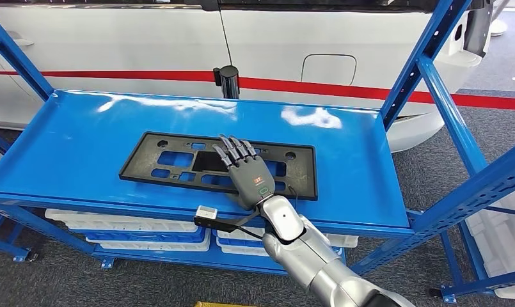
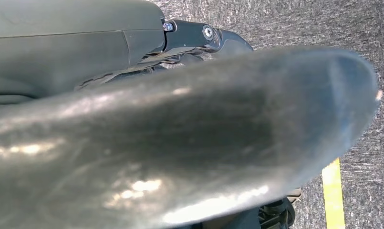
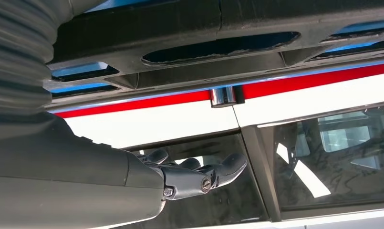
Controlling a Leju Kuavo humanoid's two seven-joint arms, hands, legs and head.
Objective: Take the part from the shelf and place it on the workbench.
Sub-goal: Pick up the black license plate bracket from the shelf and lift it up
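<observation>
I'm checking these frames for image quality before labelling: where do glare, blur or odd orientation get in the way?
Head view: sharp, with white glare patches on the blue shelf; the black part and right hand read clearly. Left wrist view: a close, blurred grey surface with shiny highlights blocks most of it. Right wrist view: turned upside down; the part is sharp, the near ribbed cover soft.

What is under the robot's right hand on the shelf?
The right hand lies above the black part, a flat plastic frame with cut-outs on the blue shelf. The stretch of frame beneath the palm is covered, and contact cannot be judged.
</observation>
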